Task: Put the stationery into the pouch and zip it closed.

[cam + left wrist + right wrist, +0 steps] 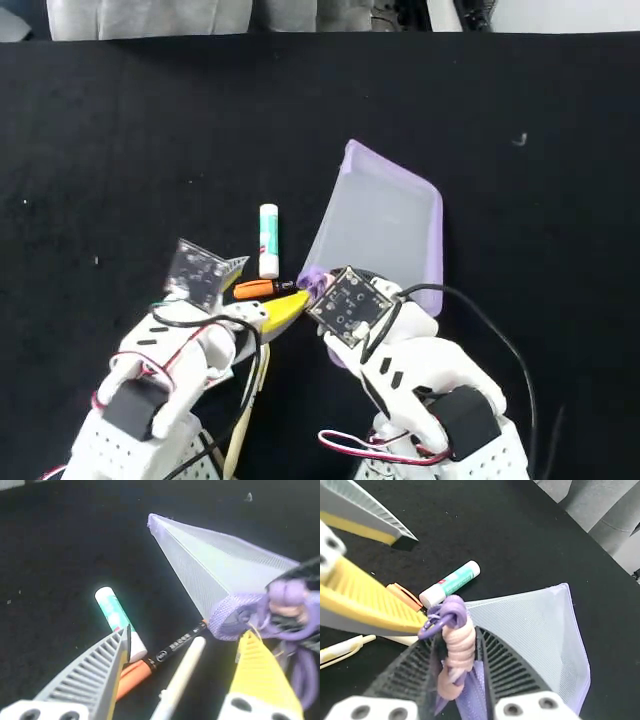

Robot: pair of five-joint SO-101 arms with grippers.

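Black desk (120, 130) | left claw (186, 632) gaping wide over orange marker (255, 289) (glue stick (268, 238) just beside) | right claw (457, 630) clamped on pull cord (451, 617) of purple pouch (385, 225)

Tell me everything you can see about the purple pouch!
The see-through lilac mesh pouch has darker purple fabric edging and a knotted purple pull cord at one corner. Nothing shows inside it. It lies on the black table with its near corner lifted, because the right tool is shut on the cord. I cannot tell whether its zip is open.
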